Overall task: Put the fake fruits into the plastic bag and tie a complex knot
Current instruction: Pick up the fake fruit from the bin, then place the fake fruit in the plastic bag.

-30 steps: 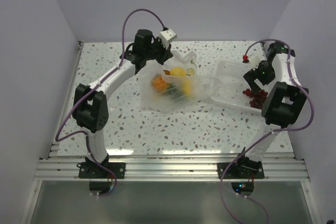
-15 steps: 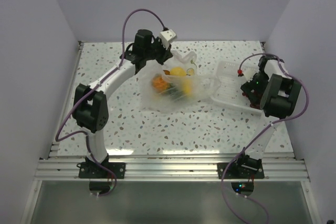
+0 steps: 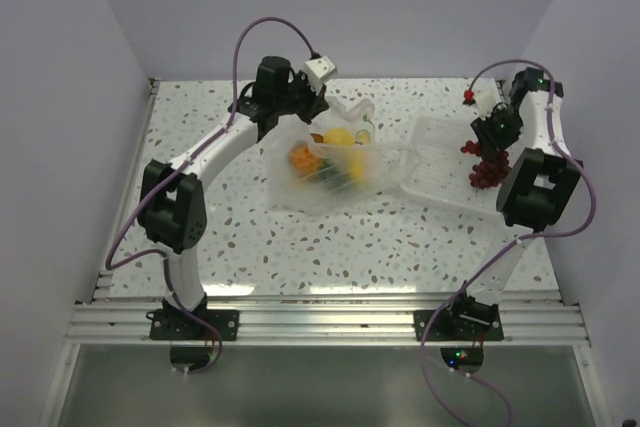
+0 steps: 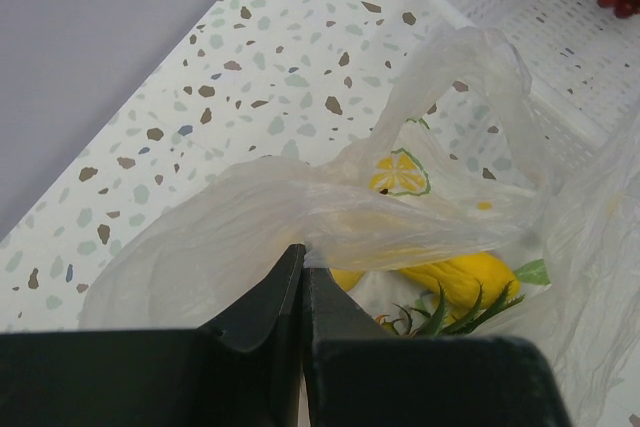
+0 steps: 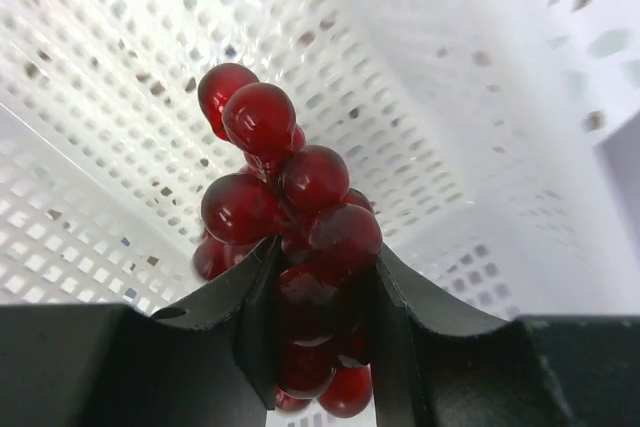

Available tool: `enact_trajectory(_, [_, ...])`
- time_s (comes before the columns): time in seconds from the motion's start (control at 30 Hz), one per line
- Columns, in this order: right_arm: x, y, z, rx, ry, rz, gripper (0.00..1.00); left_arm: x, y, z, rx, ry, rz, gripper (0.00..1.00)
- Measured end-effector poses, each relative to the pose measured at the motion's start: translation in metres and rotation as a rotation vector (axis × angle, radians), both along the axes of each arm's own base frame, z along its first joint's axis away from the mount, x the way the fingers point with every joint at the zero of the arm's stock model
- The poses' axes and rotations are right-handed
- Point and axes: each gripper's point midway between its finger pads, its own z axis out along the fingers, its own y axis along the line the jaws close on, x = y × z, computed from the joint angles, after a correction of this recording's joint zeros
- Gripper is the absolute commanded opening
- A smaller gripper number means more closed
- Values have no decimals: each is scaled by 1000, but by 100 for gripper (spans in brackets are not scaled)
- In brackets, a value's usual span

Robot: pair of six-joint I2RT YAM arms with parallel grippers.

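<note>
The loading step is in hand, with the dark red grape bunch (image 5: 290, 217) as the fruit being fetched. The right tool (image 5: 320, 277) is clenched around the upper part of that bunch. It holds it over the white slotted tray (image 3: 435, 162) at the right side of the tabletop (image 3: 330, 247), and the grapes seem to hang clear of the tray floor. The left tool (image 4: 302, 267) is pinched flat on a fold of the plastic bag (image 3: 330, 172) at its far rim, with film caught between its tips. The rest of the bag slumps on the tabletop just left of the tray and touches its near corner. Inside the bag lie other fake fruits: a yellow one (image 4: 460, 275) with green leaves, and an orange one (image 3: 300, 157) beside it. The mouth faces toward the tray, but it looks loose and partly collapsed rather than held wide. The next move calls for carrying the grapes leftward across the tray wall and over that opening. They should be let go only once they are well inside, since the dangling berries could snag the crinkled lip. The left grip likely needs to lift the rim higher to give room. Tying the neck is not yet begun.
</note>
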Motion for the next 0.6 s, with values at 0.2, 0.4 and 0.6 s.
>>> enact_trajectory(0.2, [29,11,62,64,-164,-19,5,0,0,0,0,0,0,5])
enact_trajectory(0.4, [39,33,96,182,-245,-42,1,0,0,0,0,2,0,5])
enact_trajectory(0.6, [49,68,131,396,-326,-100,0,-1,0,-1,0,5,0,5])
